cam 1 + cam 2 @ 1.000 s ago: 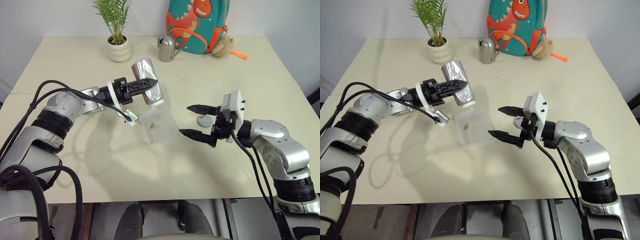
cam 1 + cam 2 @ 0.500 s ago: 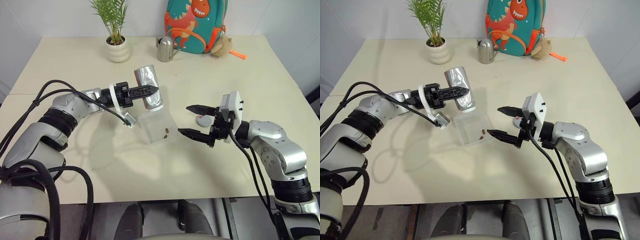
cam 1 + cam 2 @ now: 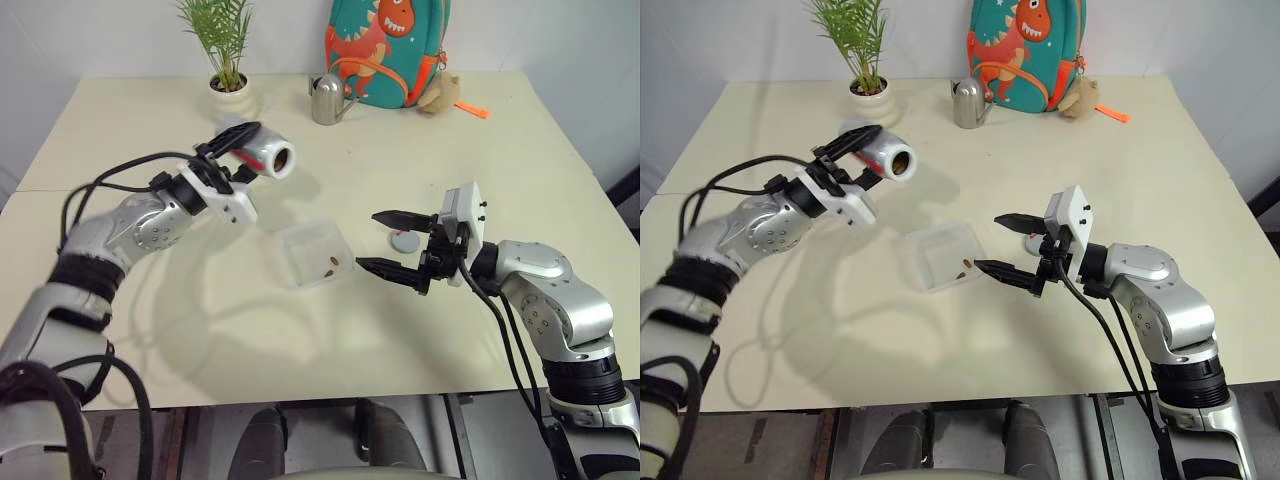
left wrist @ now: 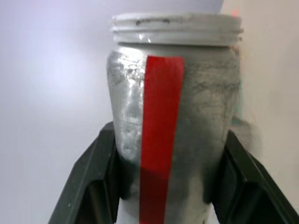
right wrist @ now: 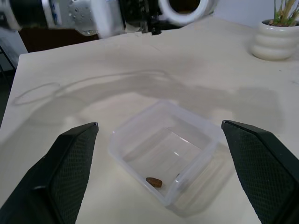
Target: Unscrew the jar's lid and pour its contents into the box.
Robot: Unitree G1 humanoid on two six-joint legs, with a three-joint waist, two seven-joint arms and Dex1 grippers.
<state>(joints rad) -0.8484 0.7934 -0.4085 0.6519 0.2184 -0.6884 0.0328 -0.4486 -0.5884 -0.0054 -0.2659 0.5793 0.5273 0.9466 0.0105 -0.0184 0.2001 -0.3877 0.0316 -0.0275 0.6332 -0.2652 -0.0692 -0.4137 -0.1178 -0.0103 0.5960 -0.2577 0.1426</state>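
Left gripper (image 3: 238, 152) is clamped on the jar (image 3: 262, 152), carried in the air over the left half of the table (image 3: 520, 150), between the box and the far edge. Right gripper (image 3: 394, 240) hangs with fingers spread wide and nothing between them, just right of the box (image 3: 313, 253), near the table's middle. A few brown bits, the contents (image 3: 331, 264), lie in the box's near right corner. The lid (image 3: 406, 241) rests flat just behind the right gripper. Rigid, light and smooth-walled, the jar looks prone to slipping, so squeezing mid-body across the cylinder suits it. Its long axis lies roughly level, open mouth toward the table's right near side.
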